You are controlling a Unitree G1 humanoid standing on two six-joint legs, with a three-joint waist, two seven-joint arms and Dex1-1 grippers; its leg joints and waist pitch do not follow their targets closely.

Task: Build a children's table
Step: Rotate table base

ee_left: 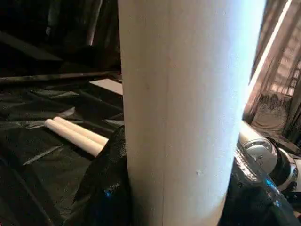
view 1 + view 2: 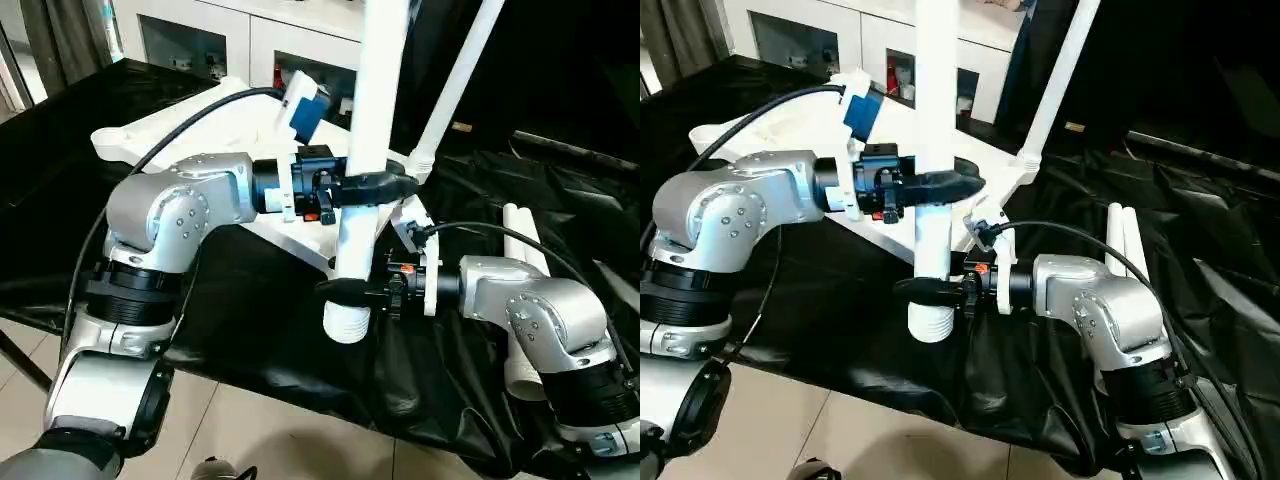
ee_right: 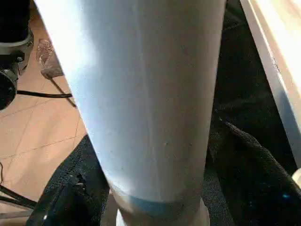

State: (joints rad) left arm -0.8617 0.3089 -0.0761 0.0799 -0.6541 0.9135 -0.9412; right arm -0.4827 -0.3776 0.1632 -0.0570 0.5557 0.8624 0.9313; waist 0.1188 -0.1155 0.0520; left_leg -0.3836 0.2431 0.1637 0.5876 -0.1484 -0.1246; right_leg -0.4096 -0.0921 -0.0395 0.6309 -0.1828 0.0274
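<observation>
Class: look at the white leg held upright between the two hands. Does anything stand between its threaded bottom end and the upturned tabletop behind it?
Nothing visible blocks it. The leg is gripped by the left hand, with the right hand lower down. Its threaded end hangs over the black sheet, just in front of the tabletop.

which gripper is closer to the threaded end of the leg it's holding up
Right. The right gripper sits around the leg just above its threaded end; the left gripper clamps it higher up.
</observation>
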